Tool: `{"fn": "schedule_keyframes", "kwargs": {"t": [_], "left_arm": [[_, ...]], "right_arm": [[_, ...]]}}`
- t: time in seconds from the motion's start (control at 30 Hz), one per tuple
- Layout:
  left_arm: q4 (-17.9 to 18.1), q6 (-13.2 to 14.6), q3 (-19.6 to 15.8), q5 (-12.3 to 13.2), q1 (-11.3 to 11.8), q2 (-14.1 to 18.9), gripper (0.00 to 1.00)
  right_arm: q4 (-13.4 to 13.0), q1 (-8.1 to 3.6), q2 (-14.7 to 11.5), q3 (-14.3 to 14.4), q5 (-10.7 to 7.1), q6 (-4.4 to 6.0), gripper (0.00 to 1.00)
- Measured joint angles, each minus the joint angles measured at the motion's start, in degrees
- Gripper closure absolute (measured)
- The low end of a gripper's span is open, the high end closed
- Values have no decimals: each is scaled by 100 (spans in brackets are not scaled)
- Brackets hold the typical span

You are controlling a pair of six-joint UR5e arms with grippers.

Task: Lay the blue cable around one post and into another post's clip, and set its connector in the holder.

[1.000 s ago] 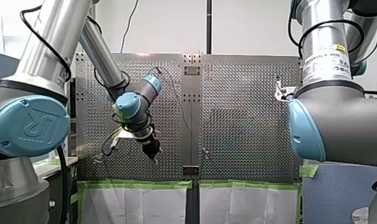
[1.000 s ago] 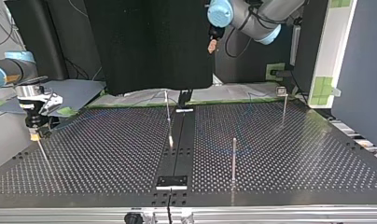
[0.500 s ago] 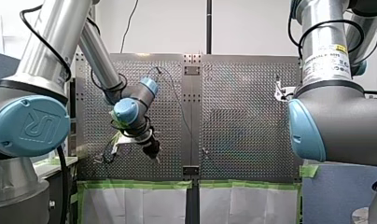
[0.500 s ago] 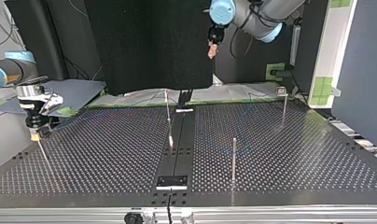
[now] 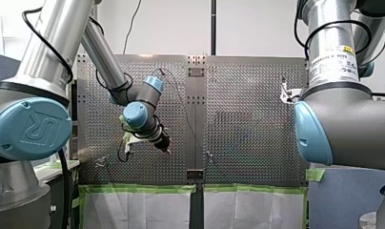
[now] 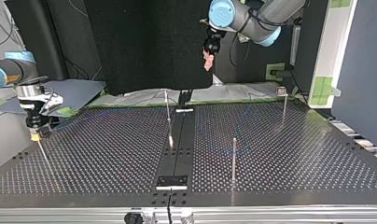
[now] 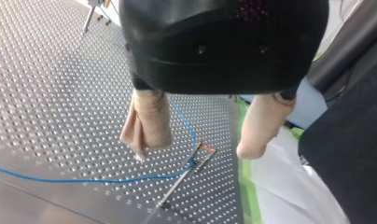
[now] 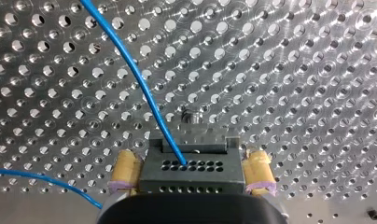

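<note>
The blue cable (image 7: 84, 179) lies on the perforated table and bends around a thin post (image 7: 182, 179) under my left gripper (image 7: 196, 140). That gripper hangs high above the table, open, with nothing between its beige pads (image 7: 149, 121). In the top view it hangs near the upper edge (image 6: 208, 58). In the right wrist view the cable (image 8: 144, 93) runs into a black connector (image 8: 191, 168) that sits between the yellow pads (image 8: 126, 170) of my right gripper (image 8: 191, 175), which stands open around it. My right gripper (image 6: 35, 133) is low at the table's left side in the top view.
Thin upright posts stand on the table in the top view: one near the middle (image 6: 168, 116), one nearer the front (image 6: 233, 158), one at the back right (image 6: 283, 105). A dark strip (image 6: 177, 149) runs down the table's centre. Green tape (image 5: 143, 189) edges the table.
My left gripper has swung toward the table's middle, rightward in the front view and a little down-left in the top view. My right arm has not moved.
</note>
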Motion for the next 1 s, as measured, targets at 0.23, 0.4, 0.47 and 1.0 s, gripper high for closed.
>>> {"fn": "schedule_keyframes", "kwargs": {"t": [0.23,0.4,0.47,1.0], "left_arm": [[354,353,4,-134,2,0,0],[600,578,0,-230,-2,-1,0],[703,661,-2,-295,-3,-1,0],[1653,869,-39,-511,-28,-1,0]], "right_arm": [[0,4,0,1,0,0,0],[-3,6,0,0,-2,0,0],[-6,6,0,0,-1,0,0],[0,7,0,0,-3,0,0]]}}
